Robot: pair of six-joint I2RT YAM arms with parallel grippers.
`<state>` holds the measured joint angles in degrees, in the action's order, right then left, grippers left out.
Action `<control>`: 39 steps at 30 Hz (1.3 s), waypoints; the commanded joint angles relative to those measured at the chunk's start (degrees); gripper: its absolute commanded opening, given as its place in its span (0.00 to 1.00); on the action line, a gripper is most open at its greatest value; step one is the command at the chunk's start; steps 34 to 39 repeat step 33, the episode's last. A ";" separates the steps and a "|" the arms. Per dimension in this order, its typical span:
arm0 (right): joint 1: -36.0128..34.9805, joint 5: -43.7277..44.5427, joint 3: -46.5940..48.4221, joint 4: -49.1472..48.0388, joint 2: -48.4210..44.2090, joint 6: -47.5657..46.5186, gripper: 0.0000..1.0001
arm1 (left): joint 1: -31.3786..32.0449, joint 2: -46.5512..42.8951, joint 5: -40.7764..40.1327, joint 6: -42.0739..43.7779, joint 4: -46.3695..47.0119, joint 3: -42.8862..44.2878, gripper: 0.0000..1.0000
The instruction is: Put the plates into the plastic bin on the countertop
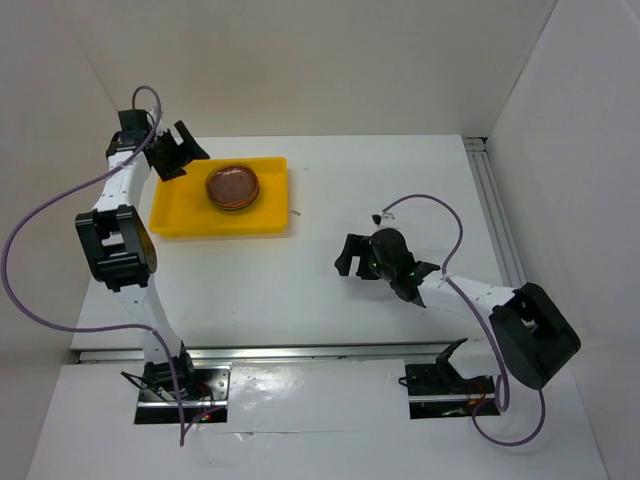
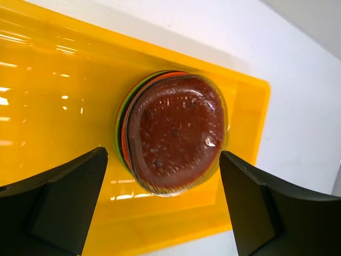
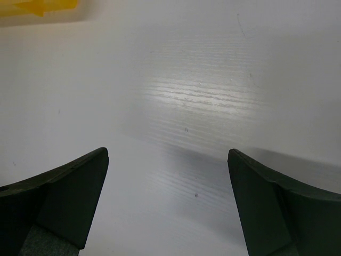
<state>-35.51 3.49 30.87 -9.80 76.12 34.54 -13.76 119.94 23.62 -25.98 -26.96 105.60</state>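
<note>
The plates point(image 1: 234, 187) sit in one stack inside the yellow plastic bin point(image 1: 176, 216) at the back left of the white countertop point(image 1: 300, 285). In the left wrist view the stack point(image 2: 176, 133) has a speckled dish on top, looking reddish-brown, with lime-green, black and orange edges showing below it. My left gripper point(image 1: 178, 151) is open and empty above the bin's far left corner; in its own view it point(image 2: 162, 208) has the stack between and beyond its fingers. My right gripper point(image 1: 350, 257) is open and empty over bare countertop at mid-table; its own view point(image 3: 168, 202) shows mostly white surface.
White walls enclose the countertop at the back and both sides. A metal rail point(image 1: 495, 210) runs along the right edge and another point(image 1: 300, 353) along the near edge. A purple cable point(image 1: 40, 215) loops off the left arm. The bin's corner point(image 3: 37, 8) shows in the right wrist view.
</note>
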 commanded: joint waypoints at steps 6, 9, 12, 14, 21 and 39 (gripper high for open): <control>-3.77 12.58 15.85 21.10 -9.31 -8.34 1.00 | 16.28 -28.65 -35.16 -1.54 -11.62 1.55 1.00; -6.31 16.45 22.10 29.54 -14.04 -12.21 1.00 | 28.66 -37.90 -38.99 -1.96 -14.32 -0.31 1.00; -8.43 20.05 25.63 34.40 -18.18 -13.45 1.00 | 32.21 -43.72 -36.90 -3.64 -16.81 -5.11 1.00; -9.75 20.86 28.36 38.44 -22.39 -14.50 1.00 | 34.57 -51.71 -34.69 -5.56 -16.81 -10.56 1.00; -11.16 24.81 34.86 50.22 -30.32 -14.51 1.00 | 35.29 -74.83 -31.00 -6.89 -14.34 -34.75 1.00; -11.69 29.12 36.63 54.89 -34.46 -13.28 1.00 | 35.29 -85.83 -30.65 -5.84 -20.24 -42.67 1.00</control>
